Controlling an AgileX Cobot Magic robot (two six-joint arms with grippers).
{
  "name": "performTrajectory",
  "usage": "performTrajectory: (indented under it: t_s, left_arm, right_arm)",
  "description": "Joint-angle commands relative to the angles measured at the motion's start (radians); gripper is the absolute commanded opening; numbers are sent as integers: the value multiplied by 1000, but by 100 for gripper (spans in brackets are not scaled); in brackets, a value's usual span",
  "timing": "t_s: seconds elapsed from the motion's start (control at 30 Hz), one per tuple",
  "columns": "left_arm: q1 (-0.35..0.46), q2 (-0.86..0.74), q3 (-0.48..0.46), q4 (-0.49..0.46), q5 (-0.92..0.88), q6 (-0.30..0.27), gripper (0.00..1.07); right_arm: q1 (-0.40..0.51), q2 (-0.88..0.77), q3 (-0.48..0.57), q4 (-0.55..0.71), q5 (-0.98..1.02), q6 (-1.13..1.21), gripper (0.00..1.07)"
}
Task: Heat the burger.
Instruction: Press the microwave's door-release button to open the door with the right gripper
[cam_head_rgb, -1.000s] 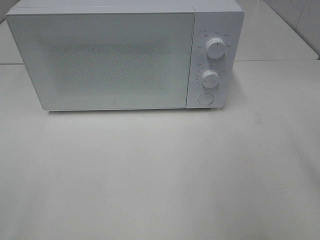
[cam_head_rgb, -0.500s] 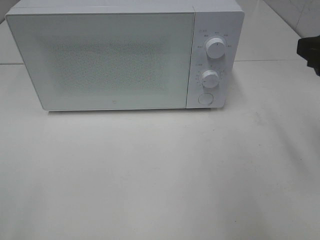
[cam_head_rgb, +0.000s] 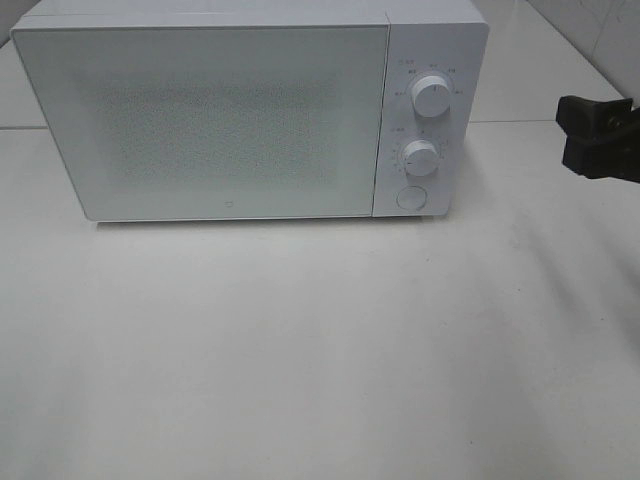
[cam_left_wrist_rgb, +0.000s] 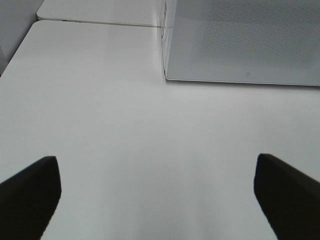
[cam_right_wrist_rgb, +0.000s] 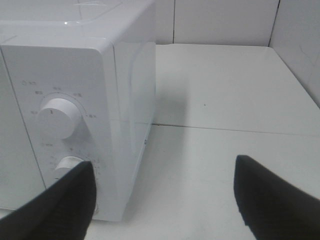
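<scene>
The burger is out of view in every frame. A white microwave (cam_head_rgb: 220, 120) stands at the back of the table with its frosted door closed; nothing shows through the door. My right gripper (cam_head_rgb: 572, 135) hangs to the right of the microwave's control panel, dark fingers apart and empty. In the right wrist view the right gripper (cam_right_wrist_rgb: 164, 170) frames the microwave's side (cam_right_wrist_rgb: 130, 100) and its two knobs. My left gripper (cam_left_wrist_rgb: 156, 165) is open and empty over bare table, in front of the microwave's lower left corner (cam_left_wrist_rgb: 240, 40). It does not appear in the high view.
The control panel carries an upper knob (cam_head_rgb: 431, 97), a lower knob (cam_head_rgb: 421, 157) and a round button (cam_head_rgb: 410, 197). The white table (cam_head_rgb: 320, 350) stretches wide in front of the microwave. A tiled wall (cam_right_wrist_rgb: 225, 20) rises behind the table.
My right gripper has come into the high view from the right edge and moved left toward the microwave's control side. The microwave has not moved.
</scene>
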Motion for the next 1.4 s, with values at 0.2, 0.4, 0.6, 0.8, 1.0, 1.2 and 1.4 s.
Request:
performTrajectory:
  t_s: [0.2, 0.4, 0.6, 0.8, 1.0, 1.2, 1.4]
  left_arm:
    - [4, -14, -1, 0, -3, -2, 98]
    - [4, -14, -1, 0, -3, -2, 98]
    - [4, -14, -1, 0, -3, -2, 98]
    - [4, -14, -1, 0, -3, -2, 98]
    - [4, -14, -1, 0, -3, -2, 98]
    - [4, -14, -1, 0, -3, -2, 98]
    - [4, -14, -1, 0, -3, -2, 98]
  right_arm:
    - [-6, 104, 49, 125, -171, -94, 76]
    - [77, 174, 81, 242, -257, -151, 76]
    - [208, 247, 84, 356, -312, -196, 76]
    - [353, 330, 84, 469, -393, -196, 76]
    - [481, 394, 76, 591, -434, -196, 76]
    - [627, 432, 67, 735, -467, -197, 76]
    - [704, 440, 42, 802, -466, -195, 76]
